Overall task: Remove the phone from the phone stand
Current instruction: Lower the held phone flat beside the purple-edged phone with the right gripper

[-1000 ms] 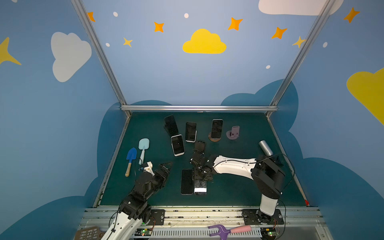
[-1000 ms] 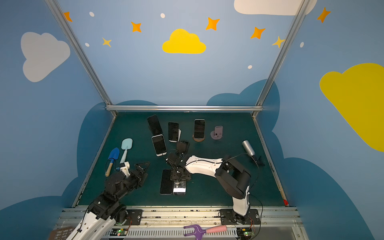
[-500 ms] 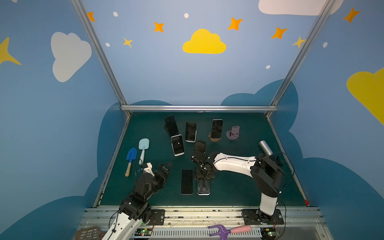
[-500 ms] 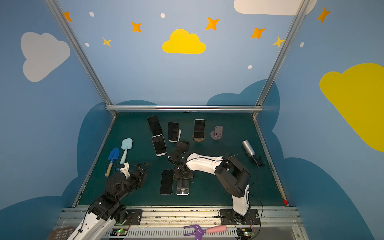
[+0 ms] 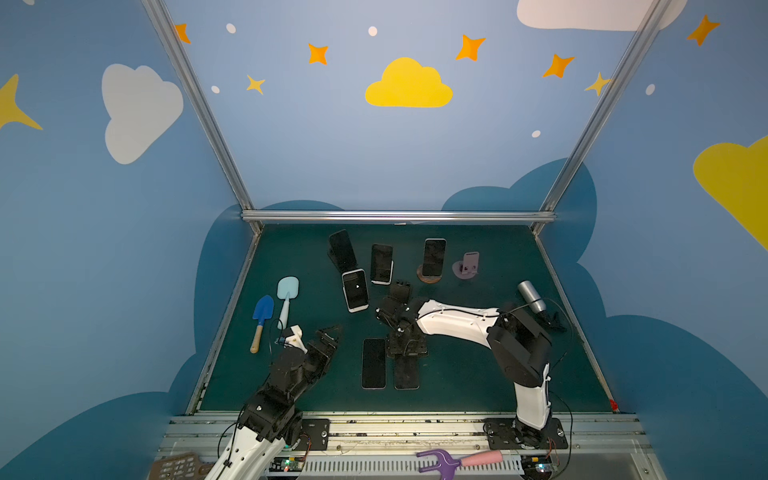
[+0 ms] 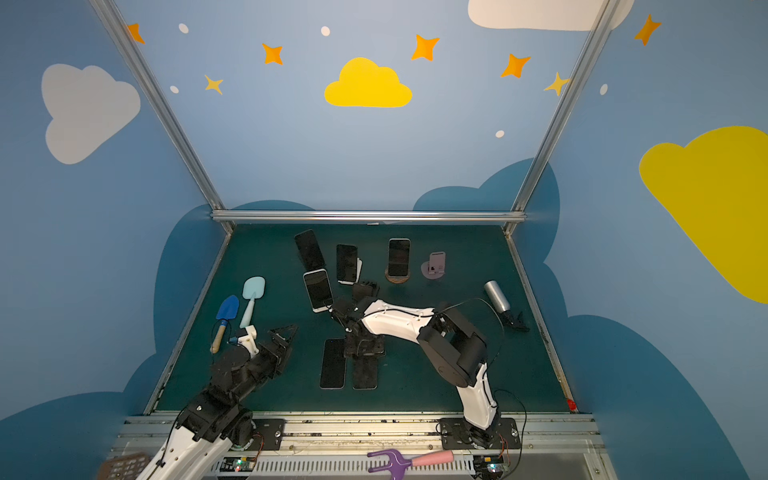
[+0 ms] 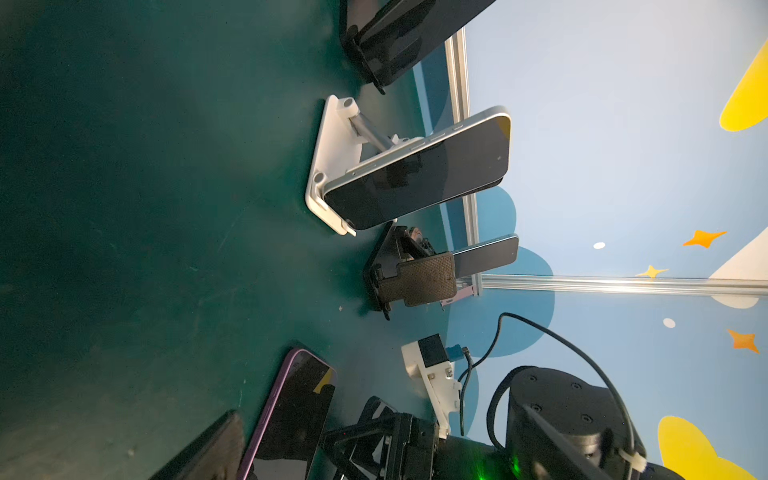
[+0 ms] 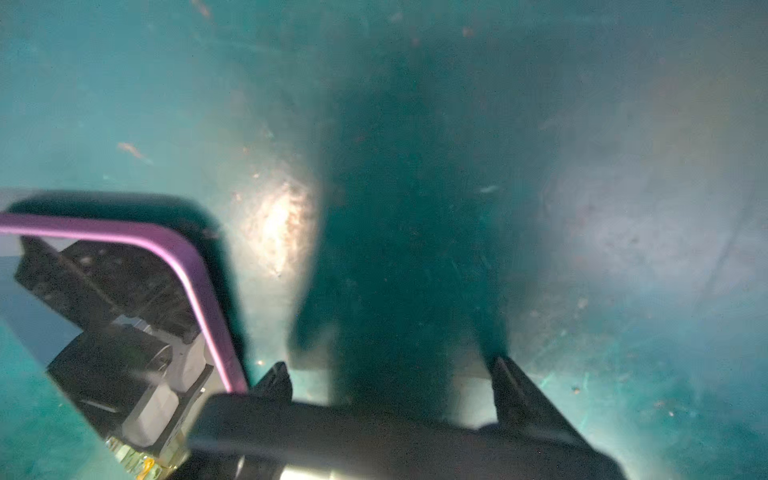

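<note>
A dark phone (image 5: 406,372) (image 6: 365,372) is held tilted above the green table (image 5: 478,374) by my right gripper, next to a purple-edged phone (image 5: 374,363) (image 8: 124,311) that lies flat. My right gripper (image 5: 405,347) (image 6: 363,347) points straight down at the dark phone's far end. In the right wrist view its two fingertips (image 8: 279,376) show against bare green table. Behind the gripper stands an empty black phone stand (image 5: 400,291) (image 7: 415,276). My left gripper (image 5: 328,336) (image 6: 286,334) hangs open and empty over the left front of the table.
At the back are a phone on a black stand (image 5: 343,251), two on white stands (image 5: 381,264) (image 5: 355,290), one on a round wooden stand (image 5: 433,257), and an empty pink stand (image 5: 469,266). A blue trowel (image 5: 262,311) and pale spatula (image 5: 286,291) lie left, a silver cylinder (image 5: 530,295) right.
A second ago my right gripper held the dark phone tilted above the table. It is still held up beside the purple-edged phone. The left arm has not moved.
</note>
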Tool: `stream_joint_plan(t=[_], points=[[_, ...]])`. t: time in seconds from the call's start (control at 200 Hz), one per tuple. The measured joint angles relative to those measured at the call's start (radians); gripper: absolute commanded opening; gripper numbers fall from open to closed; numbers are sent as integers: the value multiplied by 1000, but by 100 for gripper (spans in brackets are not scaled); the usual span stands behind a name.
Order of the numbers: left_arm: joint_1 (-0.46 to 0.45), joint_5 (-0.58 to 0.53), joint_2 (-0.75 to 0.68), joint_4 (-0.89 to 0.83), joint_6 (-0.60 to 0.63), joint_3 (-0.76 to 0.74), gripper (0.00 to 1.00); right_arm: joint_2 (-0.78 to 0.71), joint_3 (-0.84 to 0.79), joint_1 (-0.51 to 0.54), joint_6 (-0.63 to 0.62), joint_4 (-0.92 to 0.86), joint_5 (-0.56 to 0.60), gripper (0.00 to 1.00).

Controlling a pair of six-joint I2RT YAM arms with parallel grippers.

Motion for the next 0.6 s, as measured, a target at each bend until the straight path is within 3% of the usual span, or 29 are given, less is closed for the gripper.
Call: stream_joint_plan(t=[0.275,0.601], points=[[0,-8,-35,-10,27,0,100,36,44,-6,-34,-63,-21,80],[0,-23,-158,-40,15,-26,100,31,43,-6,-18,-64,-32,79]])
